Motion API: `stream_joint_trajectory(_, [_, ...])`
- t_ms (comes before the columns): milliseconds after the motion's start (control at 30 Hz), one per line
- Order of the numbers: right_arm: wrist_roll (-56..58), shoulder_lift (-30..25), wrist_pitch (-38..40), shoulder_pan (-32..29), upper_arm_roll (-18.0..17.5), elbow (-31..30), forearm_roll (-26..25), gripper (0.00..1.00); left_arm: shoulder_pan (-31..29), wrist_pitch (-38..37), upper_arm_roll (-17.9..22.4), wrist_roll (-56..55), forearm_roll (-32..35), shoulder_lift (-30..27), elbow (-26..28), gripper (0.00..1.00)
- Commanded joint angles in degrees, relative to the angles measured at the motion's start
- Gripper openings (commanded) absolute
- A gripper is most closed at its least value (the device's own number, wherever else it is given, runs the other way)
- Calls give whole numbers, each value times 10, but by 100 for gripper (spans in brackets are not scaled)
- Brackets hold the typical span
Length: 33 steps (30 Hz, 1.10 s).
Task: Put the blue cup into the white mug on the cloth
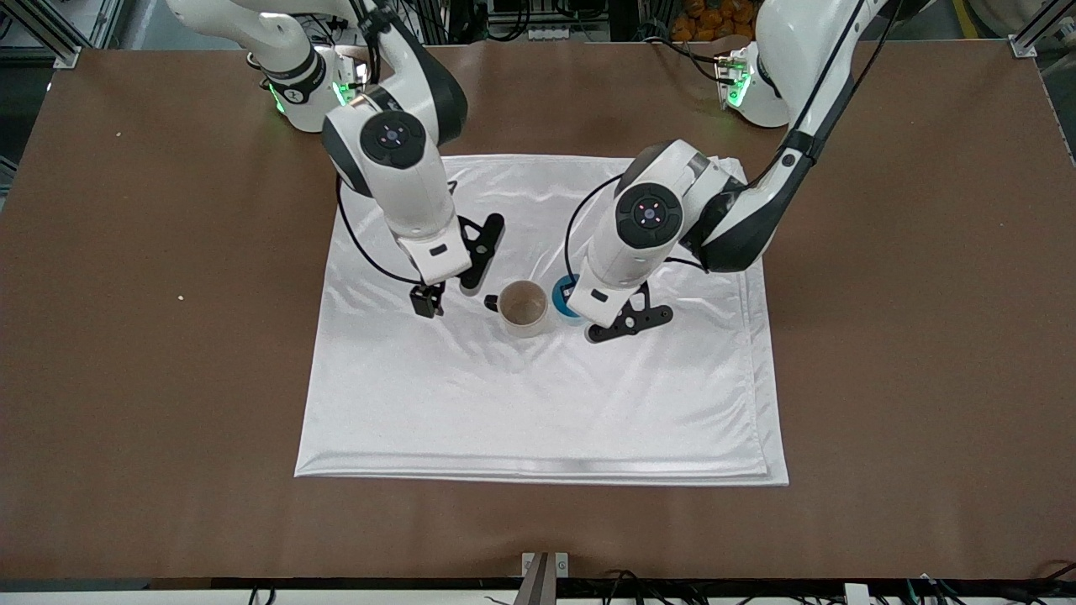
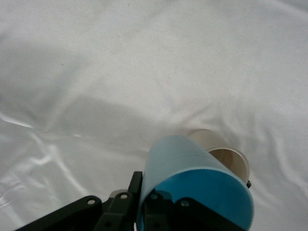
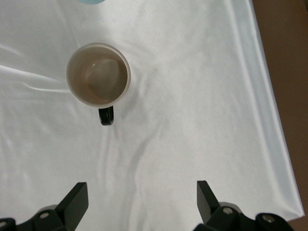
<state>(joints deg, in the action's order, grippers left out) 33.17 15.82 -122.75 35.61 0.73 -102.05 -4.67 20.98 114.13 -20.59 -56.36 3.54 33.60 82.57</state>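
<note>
A brown table (image 1: 883,336) fills the room's middle, with metal framing and cables along its edges. Spread across its centre lies the cloth (image 1: 538,403), shiny white, folded in layers, lightly wrinkled.

The left gripper (image 2: 144,211) hangs over the cloth just beside the white mug (image 1: 523,307), its fingers pinched on the blue cup (image 2: 192,183) and holding it tilted off the fabric. The right gripper (image 3: 139,202) hovers over the cloth on the mug's handle side, toward the right arm's end of the table, its 2 fingers (image 3: 74,199) spread wide and holding nothing.

The blue cup is light blue, tapered and handleless, with faint ridges down its wall. The white mug stands upright on the cloth near its centre, cream-toned and empty, its small black handle (image 3: 106,116) pointing toward the right gripper.
</note>
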Motion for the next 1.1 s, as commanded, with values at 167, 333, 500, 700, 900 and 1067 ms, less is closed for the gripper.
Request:
stream_joint_trajectory(167, [-6,-126,86,-46,-5,-38,-10,100,40,23,9,-28,-4,22,-22,0])
stream_joint_trajectory(333, [-9,-167,127,-77,-5,-35,-9,100,61,51,14,-37,-3,35,-22,0])
stream_joint_trajectory(500, [-10,-201,167,-109,-5,-35,-9,100,77,72,17,-38,-3,50,-22,0])
stream_joint_trajectory(700, [-14,-227,215,-134,-5,-35,-9,100,85,88,18,-38,-1,60,-22,0])
stream_joint_trajectory(900, [-20,-236,237,-171,-5,-33,-9,100,97,102,37,-38,-2,67,-22,0])
stream_joint_trajectory(1067, [-21,-237,238,-202,-5,-30,-5,100,114,117,56,-38,-2,76,-22,0])
